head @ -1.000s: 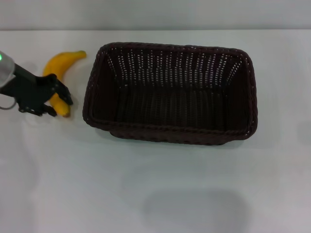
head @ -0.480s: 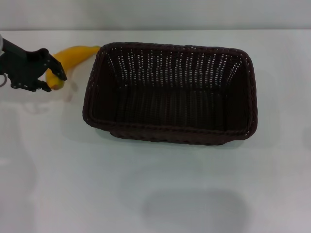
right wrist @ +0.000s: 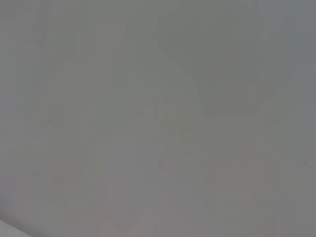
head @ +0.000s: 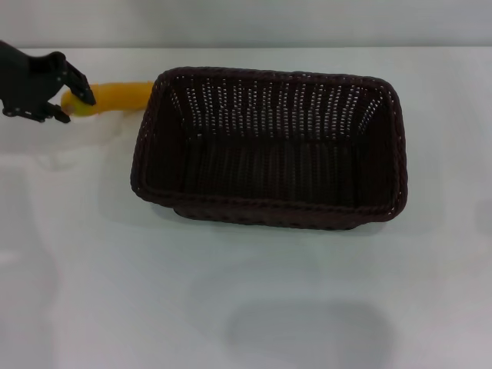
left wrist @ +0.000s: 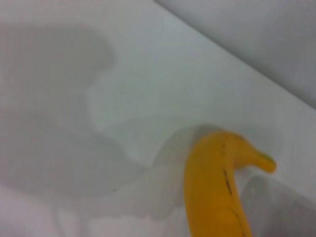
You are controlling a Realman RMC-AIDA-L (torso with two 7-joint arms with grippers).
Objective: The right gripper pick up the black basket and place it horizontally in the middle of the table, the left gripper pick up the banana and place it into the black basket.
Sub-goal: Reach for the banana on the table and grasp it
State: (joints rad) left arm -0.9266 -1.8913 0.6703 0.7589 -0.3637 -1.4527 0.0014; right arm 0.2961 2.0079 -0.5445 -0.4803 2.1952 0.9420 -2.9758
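Note:
The black basket (head: 269, 146) stands lengthwise across the middle of the white table (head: 246, 292), empty inside. My left gripper (head: 68, 101) is at the far left, shut on one end of the yellow banana (head: 115, 97) and holding it above the table. The banana's free end points toward the basket's left rim and reaches close to it. In the left wrist view the banana (left wrist: 217, 187) hangs over the white table (left wrist: 98, 98). The right gripper is out of view.
The table's far edge meets a pale wall (head: 246, 23) at the back. White surface lies in front of the basket. The right wrist view shows only blank grey-white surface.
My left gripper has lifted the banana off the table and carried it up and back, the banana turning to point toward the basket, its free end now near the basket's left rim.

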